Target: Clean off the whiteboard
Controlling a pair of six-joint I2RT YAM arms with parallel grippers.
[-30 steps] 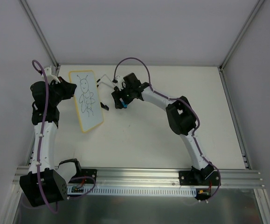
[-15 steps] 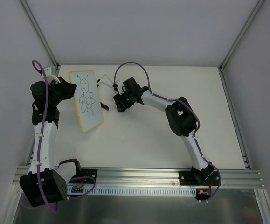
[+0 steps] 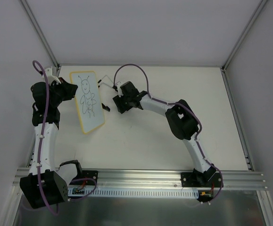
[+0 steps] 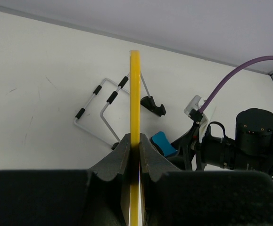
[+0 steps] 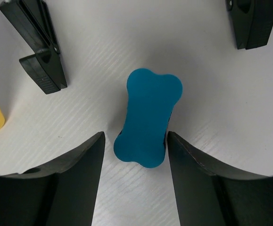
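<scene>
1. Left tool [image 4: 135, 141]: pressed together on the yellow edge of the whiteboard [image 3: 86, 101], which we see held at the worktop's [image 3: 150, 141] left rear.
2. Right tool [image 5: 136, 141]: jaws flank the blue eraser [image 5: 148, 115] lying on the worktop; we cannot tell whether they pinch it.
3. Progress: the bug doodle [image 3: 86, 96] is unwiped; we judge all erasing remains.

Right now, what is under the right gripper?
A blue eraser lies on the table between the right gripper's fingers. Whether they touch it is unclear. In the top view the gripper covers it.
</scene>
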